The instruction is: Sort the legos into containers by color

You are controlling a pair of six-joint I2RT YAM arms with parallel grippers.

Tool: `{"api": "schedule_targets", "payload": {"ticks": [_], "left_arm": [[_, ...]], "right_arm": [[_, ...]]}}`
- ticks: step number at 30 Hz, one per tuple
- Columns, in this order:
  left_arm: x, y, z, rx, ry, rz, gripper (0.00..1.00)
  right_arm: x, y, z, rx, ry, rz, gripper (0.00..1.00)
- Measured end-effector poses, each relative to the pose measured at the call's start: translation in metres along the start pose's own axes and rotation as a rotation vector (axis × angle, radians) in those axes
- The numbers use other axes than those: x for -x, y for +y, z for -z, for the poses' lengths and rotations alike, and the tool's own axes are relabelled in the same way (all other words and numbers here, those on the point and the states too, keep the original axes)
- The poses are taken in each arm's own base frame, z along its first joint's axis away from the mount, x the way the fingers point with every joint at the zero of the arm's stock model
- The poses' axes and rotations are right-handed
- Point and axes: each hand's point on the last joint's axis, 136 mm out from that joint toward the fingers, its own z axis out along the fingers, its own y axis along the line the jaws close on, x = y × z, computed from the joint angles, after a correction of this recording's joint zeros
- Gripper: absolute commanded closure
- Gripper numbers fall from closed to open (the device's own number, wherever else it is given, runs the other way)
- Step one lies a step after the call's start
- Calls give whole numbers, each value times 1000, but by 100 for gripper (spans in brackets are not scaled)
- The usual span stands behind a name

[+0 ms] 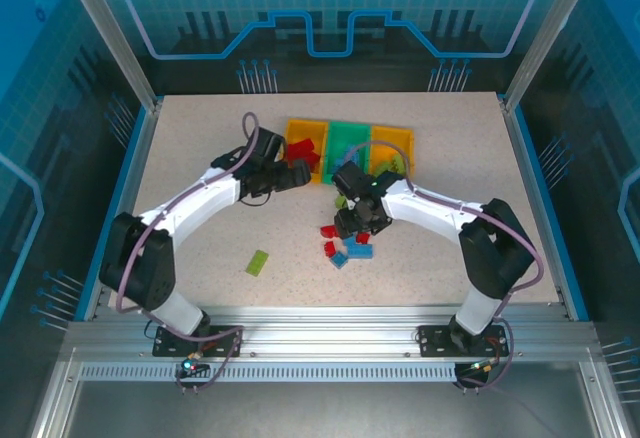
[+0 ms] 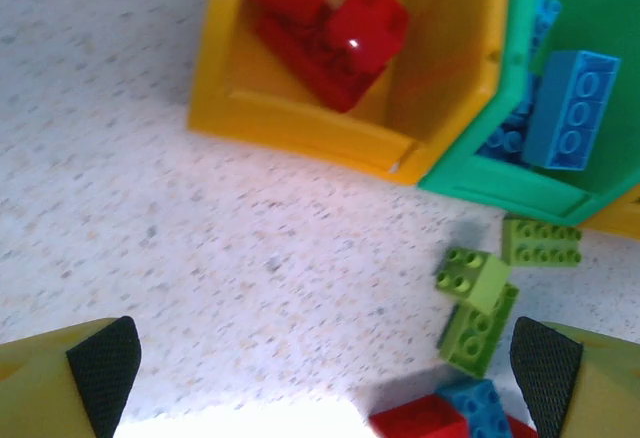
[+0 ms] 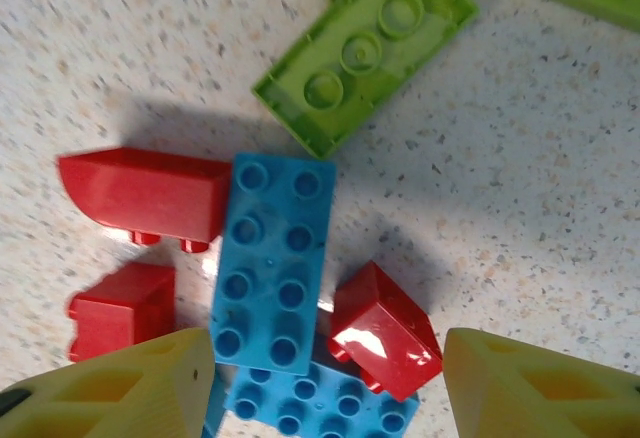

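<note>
Left pincer (image 2: pixel 322 373): spread wide and empty, it hung over bare tabletop (image 2: pixel 150 208) at 6 o'clock of the left yellow bin (image 2: pixel 300 128).
Right pincer (image 3: pixel 330 388): its fingers stood partly apart, straddling a long blue brick (image 3: pixel 268 258) and a red cube (image 3: pixel 385 330). As far as its wrist view showed, neither was gripped.
Step in hand: the right arm looked to be at the pick stage over the loose pile (image 1: pixel 345 243), which lay at 6 o'clock of the bins. The left arm looked free for a fresh pick.
Next move: the right side needed to settle on one colour. The blue brick and the red cube touched, so a squeeze there risked catching both. Centring on the blue brick alone seemed wise, then carrying it toward 12 o'clock.
Left yellow bin: it held red bricks (image 2: pixel 330 38), stacked loosely.
Green bin (image 2: pixel 520 178): it held blue bricks (image 2: pixel 575 108).
Right yellow bin (image 1: pixel 392 143): lime pieces seemed to lie inside, too small to count.
Unsorted: lime bricks (image 2: pixel 478 333) lay on the tabletop at 6 o'clock of the green bin. A stray lime brick (image 1: pixel 258 262) lay at 7 o'clock of the tabletop, well apart from the rest.
</note>
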Motion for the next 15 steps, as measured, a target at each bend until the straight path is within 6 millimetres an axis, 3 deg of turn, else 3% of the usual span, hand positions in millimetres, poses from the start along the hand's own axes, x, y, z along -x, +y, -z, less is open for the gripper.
{"api": "schedule_targets", "payload": {"ticks": [6,15], "left_arm": [[-15,20,12,11,-5,37,1],[-37,47,9,50,19,81,1]], "right_arm": [[-3,9,-12,-14,52,61,37],[-7,16,-19,-22,78,89,38]]}}
